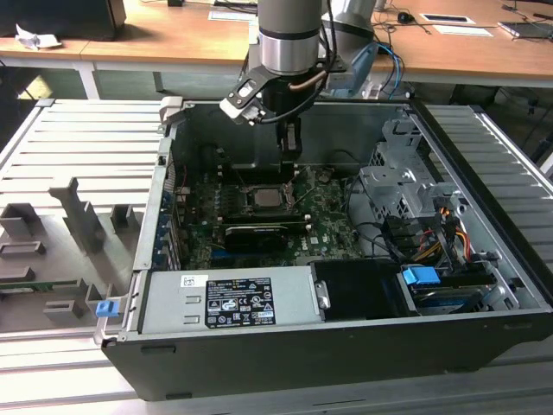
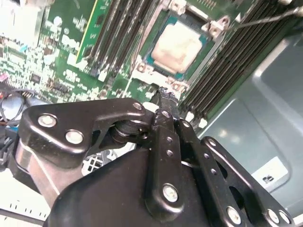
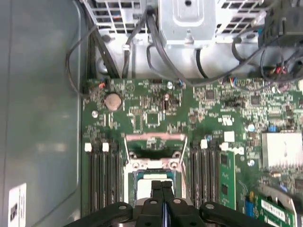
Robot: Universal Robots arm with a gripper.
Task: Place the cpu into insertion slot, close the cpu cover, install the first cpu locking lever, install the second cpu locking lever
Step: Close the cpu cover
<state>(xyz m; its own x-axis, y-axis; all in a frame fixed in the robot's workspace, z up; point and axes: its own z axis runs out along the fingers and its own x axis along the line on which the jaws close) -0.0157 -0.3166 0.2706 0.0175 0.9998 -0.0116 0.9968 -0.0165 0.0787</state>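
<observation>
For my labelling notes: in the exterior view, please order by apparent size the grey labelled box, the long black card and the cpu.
1. grey labelled box
2. long black card
3. cpu
The differences are clear.

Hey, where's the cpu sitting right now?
In the exterior view, the cpu lies at the middle of the green motherboard, between the memory slots, close beside the gripper.

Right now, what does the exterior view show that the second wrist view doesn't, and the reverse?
Exterior view adds: the whole open case, the grey power supply at its front, the long black card, a blue connector. Second wrist view adds: a thin metal rod past the insertion slot, a white sticker on the case wall, the jaws shut with tips at a slot corner. Both: the cpu lying in the slot, the green board, the gripper.
</observation>
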